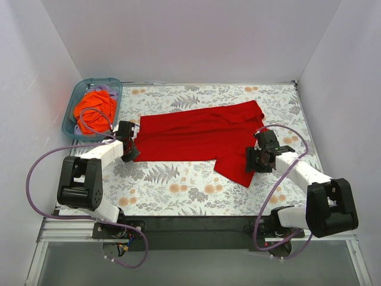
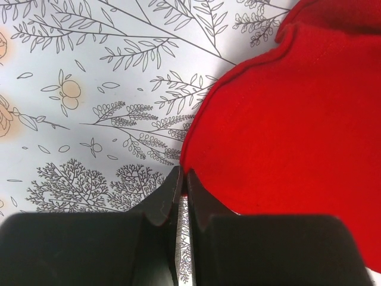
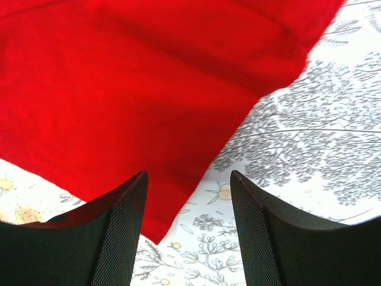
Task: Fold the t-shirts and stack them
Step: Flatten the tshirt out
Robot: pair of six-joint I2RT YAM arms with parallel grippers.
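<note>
Left gripper (image 2: 183, 177) is pinched tight right at the rounded left edge of the red tee (image 1: 202, 134). Honestly, I can't tell if any cloth is actually between the tips or if they closed just beside the hem. That's my main worry: lift with nothing caught and the fold goes nowhere, or catch only a sliver and it could slip out halfway over.

Right gripper (image 3: 189, 179) hangs with its jaws wide above the tee's near right corner, holding nothing. A pull from the left alone would probably drag or skew the tee across the table (image 1: 178, 179) instead of folding it.

The tee lies spread mid-table, a bit crooked, with one flap trailing toward the right arm, so the folds may come out uneven. The orange tee (image 1: 92, 113) is bunched in the bin (image 1: 102, 80) at the far left, near the left arm, and a wide swing could bump it.

No brand, label or readable writing anywhere, just the flower print.
</note>
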